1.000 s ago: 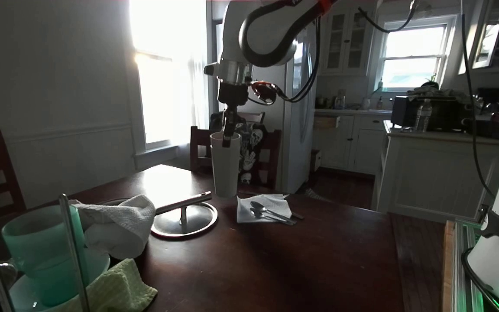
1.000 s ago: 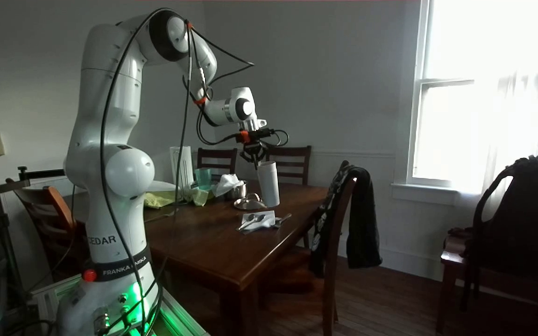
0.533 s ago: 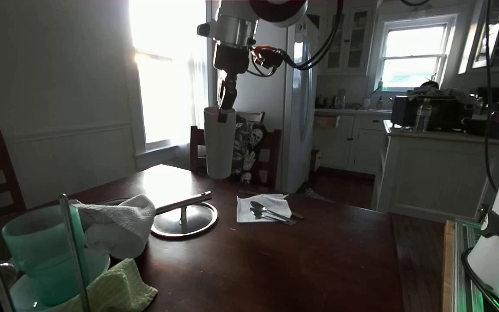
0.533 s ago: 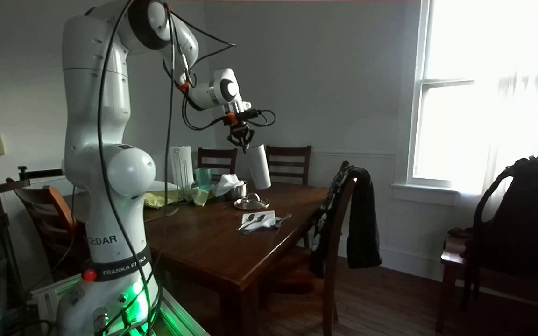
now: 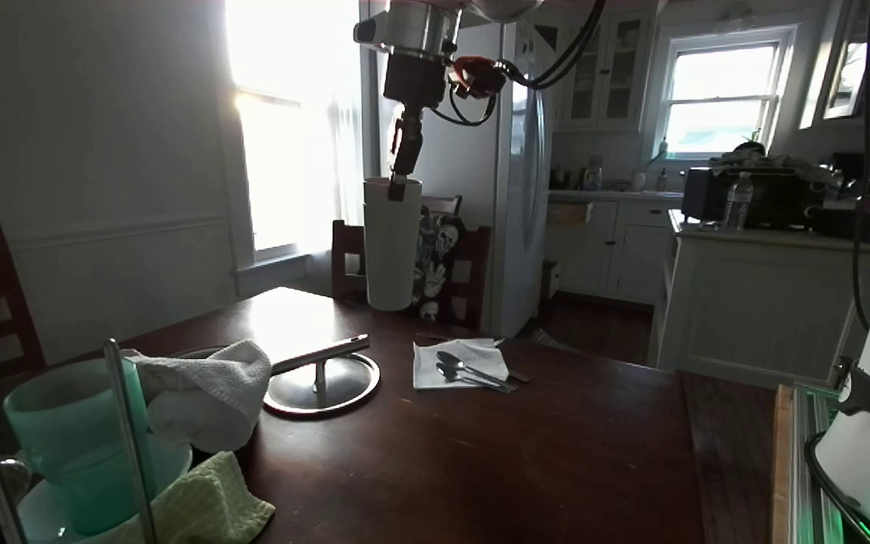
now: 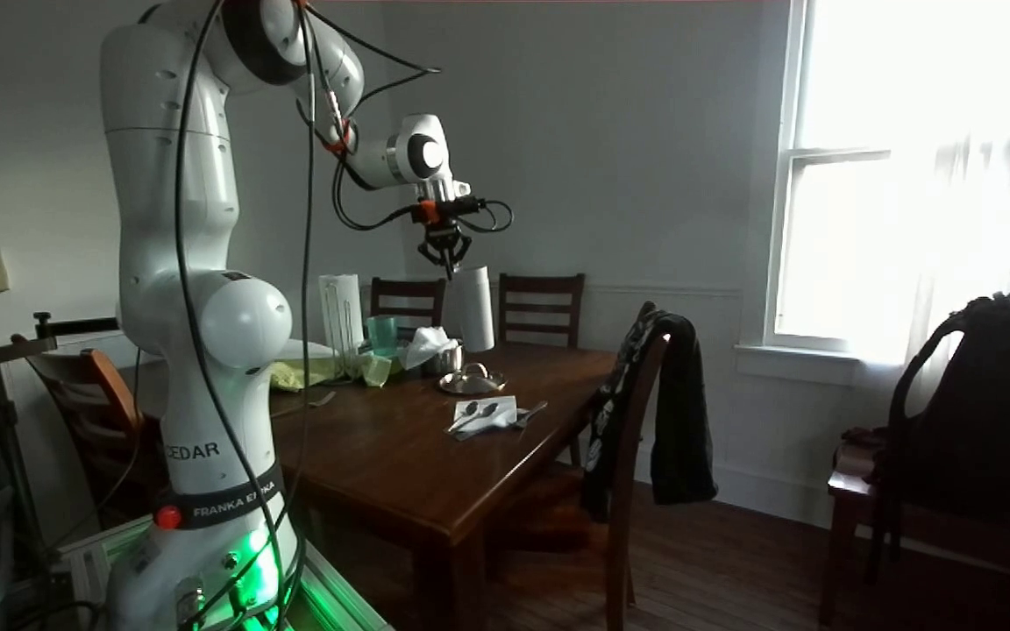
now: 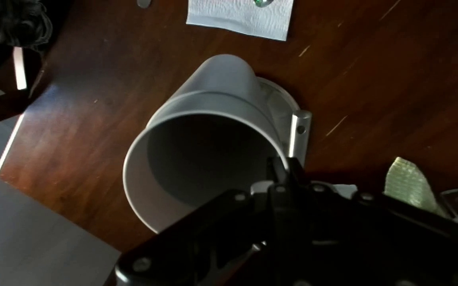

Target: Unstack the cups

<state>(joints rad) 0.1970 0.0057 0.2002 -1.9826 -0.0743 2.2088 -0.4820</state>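
A tall white cup stack [image 5: 391,253] hangs above the dark wooden table. It also shows in an exterior view [image 6: 474,308], leaning slightly. In the wrist view, two rims show one close below the other: an inner cup [image 7: 137,178] nested in an outer cup [image 7: 225,73]. My gripper [image 5: 397,189] is shut on the rim at the top, also seen in an exterior view [image 6: 450,270]. In the wrist view, one fingertip of the gripper [image 7: 286,169] is inside the cup and the other outside. Whether the fingers pinch one wall or both is hidden.
A metal lid [image 5: 322,385] with a bar handle lies below and beside the cups. Spoons lie on a white napkin [image 5: 435,366]. Teal cups [image 5: 76,423], a cloth-covered pot [image 5: 208,415] and a green cloth [image 5: 212,502] stand nearby. A chair [image 6: 636,421] is at the table edge.
My gripper has risen with the white cup stack, which is now higher above the table. The stack swung to a tilt half a second ago and hangs more upright now.
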